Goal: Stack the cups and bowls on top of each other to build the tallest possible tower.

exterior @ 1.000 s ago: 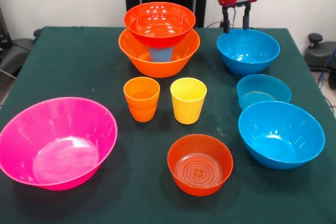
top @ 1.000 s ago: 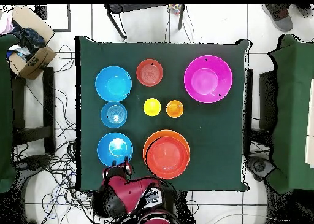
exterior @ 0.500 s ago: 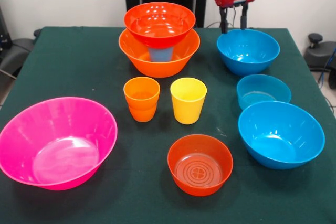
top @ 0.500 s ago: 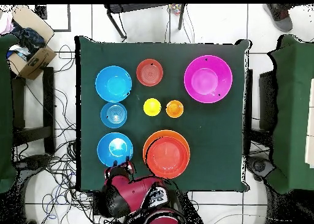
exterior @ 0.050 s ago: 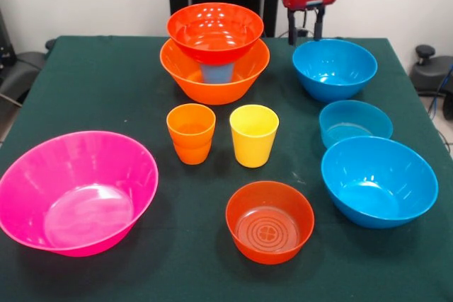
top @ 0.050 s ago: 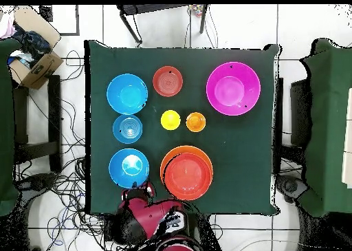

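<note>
**Gripper hanging free behind the far blue bowl, tower two bowls and a cup high**

Hovering above the desk's [exterior @ 0.050 s ago: 85,76] back edge, just behind and slightly left of the far blue bowl [exterior @ 0.050 s ago: 334,68] in the front view: the gripper [exterior @ 0.050 s ago: 303,25], fingers standing apart, clasping nothing, touching nothing.

Taking the yellow cup [exterior @ 0.050 s ago: 253,134] as landmark, front view:

- Standing behind and slightly left of the yellow cup: the tower [exterior @ 0.050 s ago: 214,51], consisting of the big orange bowl [exterior @ 0.050 s ago: 214,79] as base, a blue cup [exterior @ 0.050 s ago: 216,72] showing through inside it, and a red-orange bowl [exterior @ 0.050 s ago: 214,30] sitting on top, mouth up.
- Standing just left of the yellow cup, apart from it: the orange cup [exterior @ 0.050 s ago: 191,132], upright.
- Sitting in front of the yellow cup, slightly right: the second red-orange bowl [exterior @ 0.050 s ago: 270,221], mouth up, ring pattern showing in its bottom.
- Lying to the front left of the yellow cup, well apart: the big pink bowl [exterior @ 0.050 s ago: 74,190], tilting slightly toward the camera.
- Resting right of the yellow cup: the small shallow blue bowl [exterior @ 0.050 s ago: 354,123], between the far blue bowl behind it and the near blue bowl [exterior @ 0.050 s ago: 378,180] in front of it, the near one overlapping its front rim in this view.

Looking straight down: showing the three blue bowls in a column beside the yellow cup [top @ 0.050 s ago: 170,119], the gripper [top @ 0.050 s ago: 137,188] just inside the desk edge next to the end blue bowl [top @ 0.050 s ago: 128,168]
</note>
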